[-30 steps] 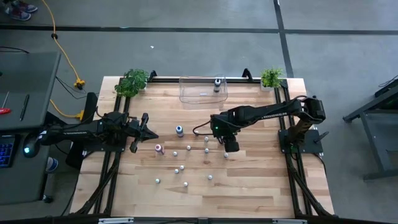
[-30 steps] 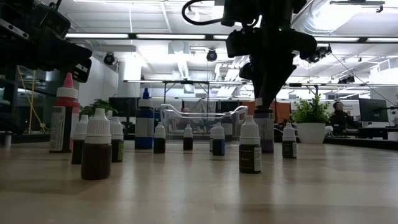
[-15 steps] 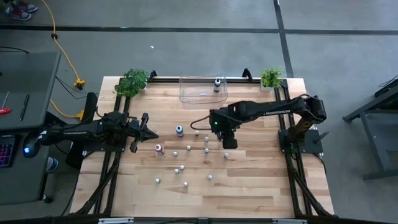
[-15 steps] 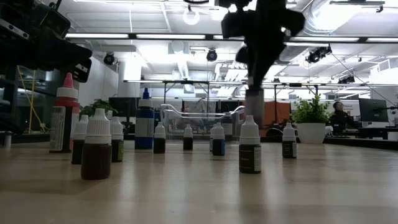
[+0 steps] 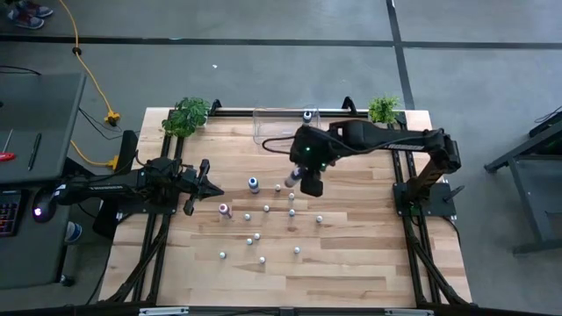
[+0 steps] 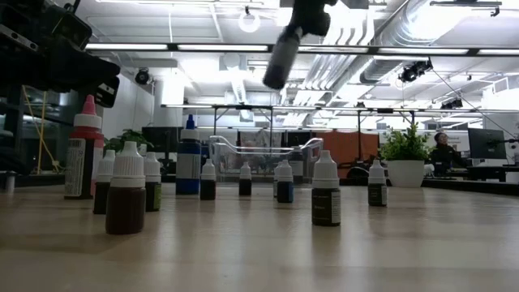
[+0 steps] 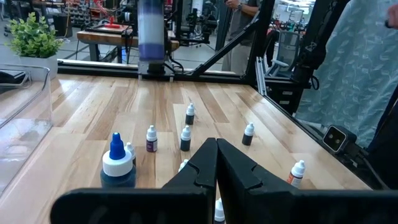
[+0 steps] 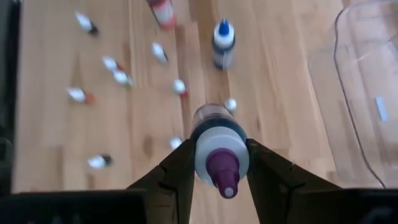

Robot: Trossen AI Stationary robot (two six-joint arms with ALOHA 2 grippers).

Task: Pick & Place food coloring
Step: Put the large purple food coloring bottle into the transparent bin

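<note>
R gripper (image 8: 217,163) clamps purple-tipped bottle (image 8: 219,147), raised above table (image 5: 351,254).
L gripper (image 7: 216,165) closed, empty, parked at left; clear bin (image 5: 272,132) at far edge.

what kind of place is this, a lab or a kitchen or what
Most likely a robotics lab or open workshop, not a kitchen: exposed ceiling ducts and strip lights overhead, workbenches and a person at a desk beyond the wooden table, and bare concrete floor around it.
</note>
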